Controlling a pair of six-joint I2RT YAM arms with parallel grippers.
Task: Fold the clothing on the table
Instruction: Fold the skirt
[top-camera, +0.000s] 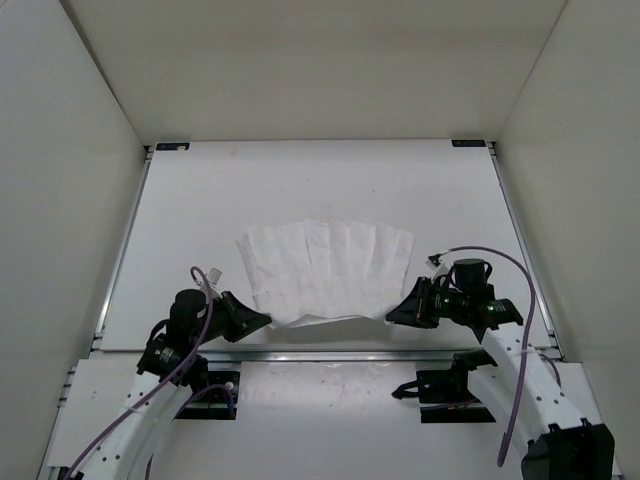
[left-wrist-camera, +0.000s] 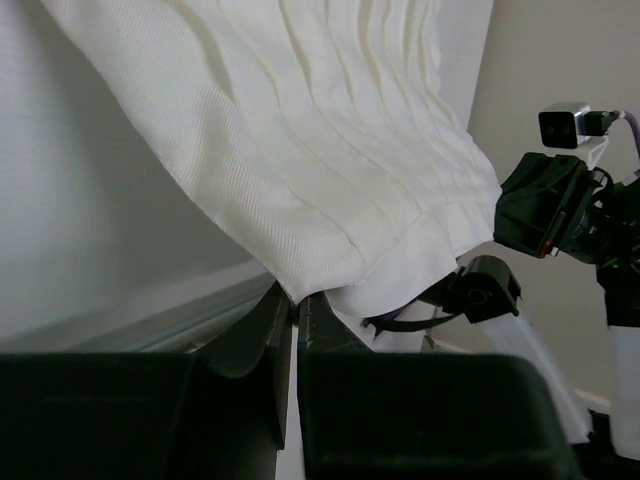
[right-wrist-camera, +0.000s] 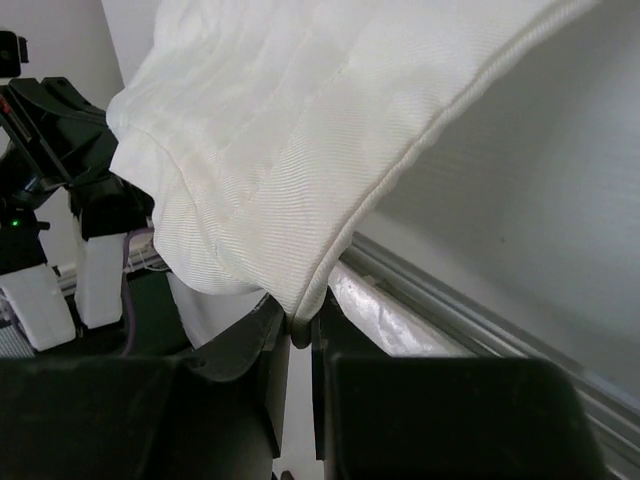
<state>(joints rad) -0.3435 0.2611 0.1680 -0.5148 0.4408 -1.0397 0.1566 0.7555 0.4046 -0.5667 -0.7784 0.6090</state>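
Top external view: clothing (top-camera: 325, 265) lay near the middle of the table (top-camera: 300, 180), pleats running from 6 toward 12 o'clock, far part flat on the surface. My left gripper (top-camera: 262, 322) sat at the garment's 7 o'clock corner, my right gripper (top-camera: 393, 315) at its 5 o'clock corner. Left wrist view: my jaws were pinched nearly together on the hem, fabric draping up from them. Right wrist view: jaws likewise clamped tight on the edge. Near hem hung lifted, sagging between both grips, near the metal rail (top-camera: 330, 352) at 6 o'clock.
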